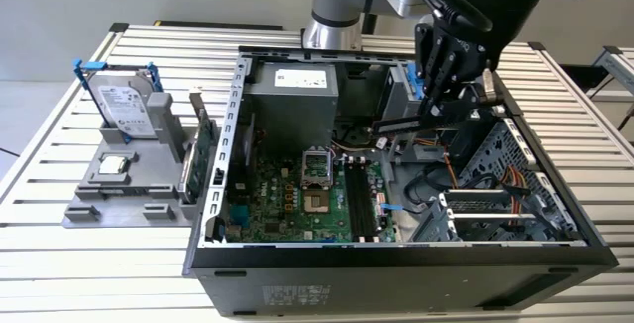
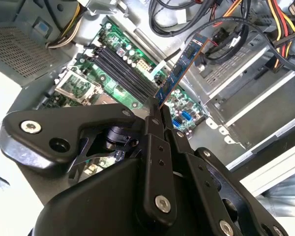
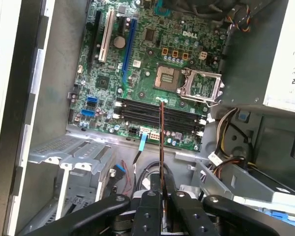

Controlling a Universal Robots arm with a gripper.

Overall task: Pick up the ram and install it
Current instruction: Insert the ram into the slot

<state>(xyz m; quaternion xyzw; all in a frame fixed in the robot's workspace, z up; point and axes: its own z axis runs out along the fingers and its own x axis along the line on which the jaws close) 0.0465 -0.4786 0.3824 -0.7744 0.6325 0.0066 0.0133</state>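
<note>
My gripper (image 1: 434, 113) hangs inside the open computer case (image 1: 396, 252), over its right-hand half in the exterior view. It is shut on the ram (image 1: 402, 123), a thin blue stick held by one end. In the second wrist view the ram (image 2: 182, 69) juts out from my gripper (image 2: 157, 112) with its flat side showing. It appears edge-on in the first wrist view, where the ram (image 3: 161, 142) rises from my gripper (image 3: 162, 195) toward the black memory slots (image 3: 160, 115). The stick is in the air, apart from the memory slots (image 1: 358, 200) on the motherboard (image 1: 287, 197).
A grey tray (image 1: 129, 189) on the exterior view's left holds a silver hard drive (image 1: 129, 108) with blue clips and a green expansion card (image 1: 203, 156). Inside the case are the power supply (image 1: 297, 89), loose cables (image 2: 265, 24), a CPU socket (image 3: 199, 86) and a metal drive cage (image 1: 515, 182).
</note>
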